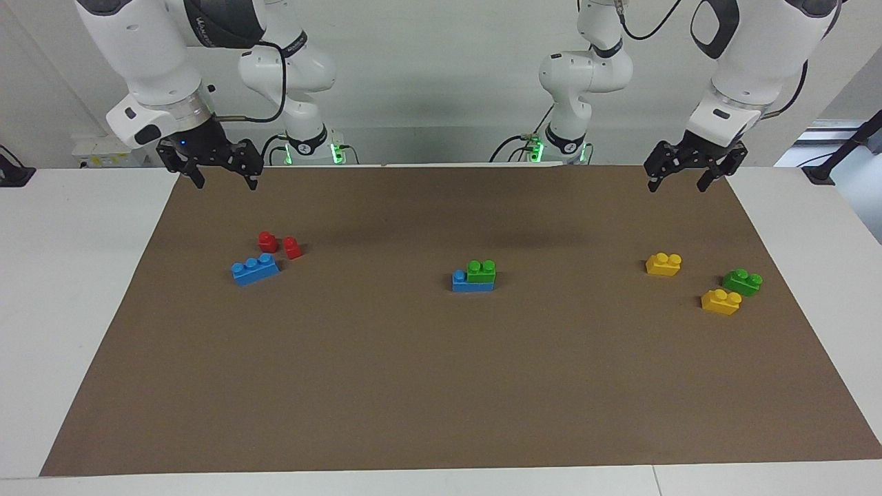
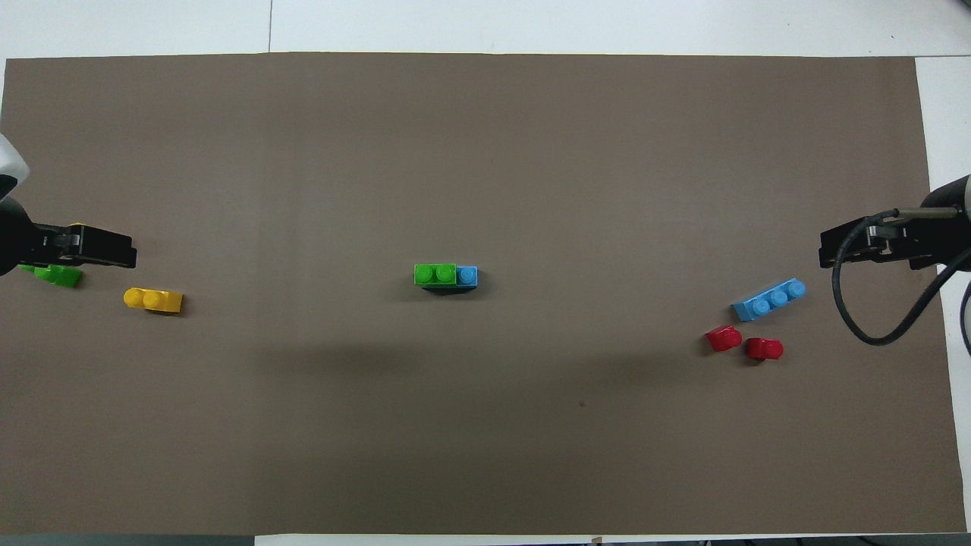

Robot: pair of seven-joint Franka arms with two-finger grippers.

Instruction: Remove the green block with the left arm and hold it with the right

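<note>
The green block point(image 1: 481, 271) sits stacked on a blue brick point(image 1: 473, 281) at the middle of the brown-covered bench point(image 1: 441, 386). The left gripper point(image 1: 691, 170) hangs with jaws released over the bench edge toward its own end from that stack, and the right gripper point(image 1: 215, 164) likewise at the right arm's end, both waiting, neither touching anything

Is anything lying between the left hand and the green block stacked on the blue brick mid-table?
No. In the facing view only bare brown mat lies between the raised left hand and the green block; the yellow brick sits off that line.
</note>
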